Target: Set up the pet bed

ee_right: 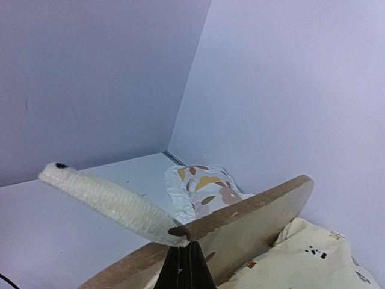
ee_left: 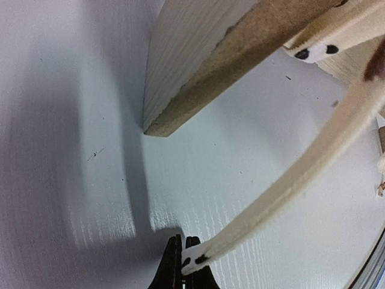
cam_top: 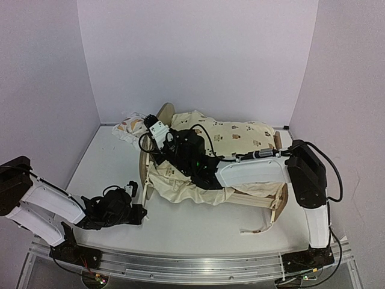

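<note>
Lavender walls [cam_top: 198,54] are closing in the white table [cam_top: 198,232] on three sides, and most of the free room is lying on the near strip and to the left of my left fingers.

I am seeing the bed [cam_top: 278,201] sitting at mid-table, ahead and to the right of the left fingers, with the quilt [cam_top: 234,135] draping over it and spilling down its near side.

My left arm is crouching low at the near left. The left gripper [ee_left: 182,244] is hovering just above the table, fingers pressed together and pinching the end of a cream quilt strip that is running up and to the right. The bed's end board [ee_left: 198,66] is standing on the table just beyond those fingers.

My right arm is reaching from its base across the bed, forearm lying over the quilt. The right gripper [ee_right: 187,253] is sitting at the curved board's rim, fingers pressed together and pinching a cream quilt strip that is sticking out to their left. The pillow [ee_right: 204,186] is lying beyond those fingers, near the wall corner.
</note>
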You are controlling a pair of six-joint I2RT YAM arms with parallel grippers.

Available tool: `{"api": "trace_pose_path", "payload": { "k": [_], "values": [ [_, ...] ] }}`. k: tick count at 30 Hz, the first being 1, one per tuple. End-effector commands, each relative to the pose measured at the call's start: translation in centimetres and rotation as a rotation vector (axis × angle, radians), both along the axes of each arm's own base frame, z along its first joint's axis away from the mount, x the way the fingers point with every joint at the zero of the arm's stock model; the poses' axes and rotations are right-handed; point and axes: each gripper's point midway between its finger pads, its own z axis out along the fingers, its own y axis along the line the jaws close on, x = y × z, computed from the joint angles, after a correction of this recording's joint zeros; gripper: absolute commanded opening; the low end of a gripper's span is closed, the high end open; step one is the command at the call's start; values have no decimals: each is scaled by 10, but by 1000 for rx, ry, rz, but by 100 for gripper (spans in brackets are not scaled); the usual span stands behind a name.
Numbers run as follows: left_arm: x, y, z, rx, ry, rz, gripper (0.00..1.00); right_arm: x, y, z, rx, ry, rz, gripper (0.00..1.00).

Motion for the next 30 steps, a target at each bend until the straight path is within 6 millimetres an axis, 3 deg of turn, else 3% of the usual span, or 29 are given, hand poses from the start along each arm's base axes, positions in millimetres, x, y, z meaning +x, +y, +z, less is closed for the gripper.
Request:
{"api": "trace_pose_path", "payload": {
  "k": [1, 6, 9, 13, 14, 17, 22, 25, 28, 30],
  "values": [
    [-4, 7, -6, 38, 16, -5, 0, 22, -54, 80, 143, -105, -206, 0],
    [-4, 2, -3, 34, 16, -26, 7, 25, -73, 81, 93, -104, -266, 1],
    [-4, -4, 3, 29, 14, -51, 25, 20, -82, 74, 23, -29, -265, 18],
    [1, -8, 28, 27, -19, -58, 44, 6, -118, 68, -52, 69, -301, 44],
    [2, -8, 38, 22, -34, -59, 48, 2, -131, 73, -57, 86, -317, 52],
    [7, -10, 72, -3, -91, -64, 59, -6, -173, 62, -124, 184, -376, 73],
    [19, -4, 127, 23, -192, -40, 72, -13, -258, 44, -173, 314, -572, 92],
    [33, -2, 153, 63, -261, -3, 75, -3, -314, 27, -138, 411, -709, 95],
    [49, -7, 172, 110, -311, 26, 75, 20, -371, 3, -51, 572, -809, 95],
    [61, -9, 176, 169, -327, 57, 75, 41, -396, -10, 22, 678, -844, 95]
  ]
}}
